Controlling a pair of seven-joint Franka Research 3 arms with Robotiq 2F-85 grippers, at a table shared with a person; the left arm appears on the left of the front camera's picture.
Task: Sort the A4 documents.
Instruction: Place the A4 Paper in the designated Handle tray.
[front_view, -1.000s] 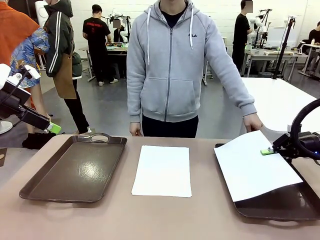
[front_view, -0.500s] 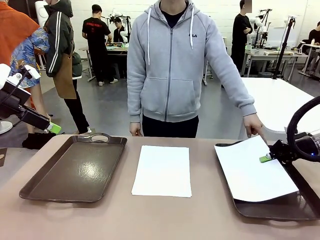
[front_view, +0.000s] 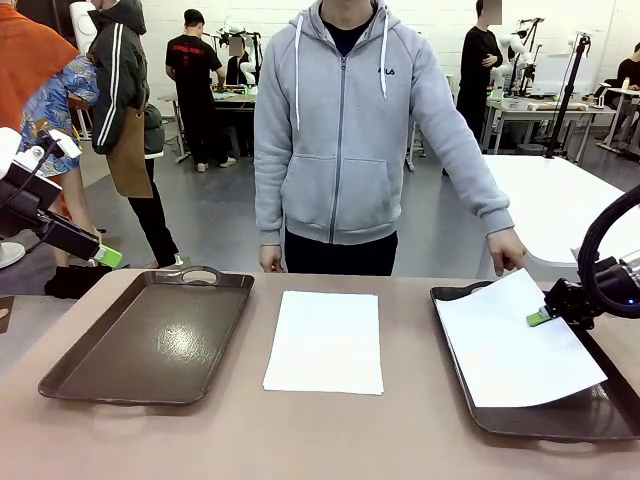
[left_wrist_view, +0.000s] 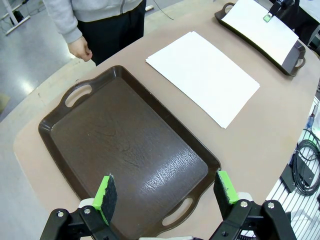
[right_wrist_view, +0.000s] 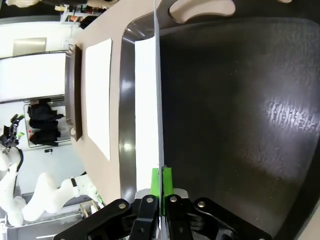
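Brown tabletop (front_view: 400, 430), shared with a person standing at the far side; busy lab room behind.

Change over the last second: the A4 sheet (front_view: 510, 340) pinched by the right gripper (front_view: 540, 318) has travelled towards the robot's right. Its left edge, which overhung the rim of the right tray (front_view: 560, 425), now lies about along that rim, so nearly the whole sheet sits over the tray floor. The person's hand (front_view: 505, 248), which was pointing down beside the sheet's far corner half a second ago, is lifted just clear of it.

Meaning for the task: this sheet is almost placed. Judgement: what is left is to lower it and let go; release has not yet happened.

Right gripper: jaws fully closed on the sheet's right edge. From the right wrist the sheet shows edge-on as a thin white line running up from between the green pads (right_wrist_view: 167, 179), over the dark tray.

Sheet appearance: plain white, blank, thin, flexing a little with the near part sagging onto the tray.

Left gripper (left_wrist_view: 165, 189): jaws spread wide, holding nothing, parked above the near end of the left tray (left_wrist_view: 125, 150), unchanged.

More white paper (front_view: 325, 340) lies flat mid-table between the trays; number of sheets cannot be told.
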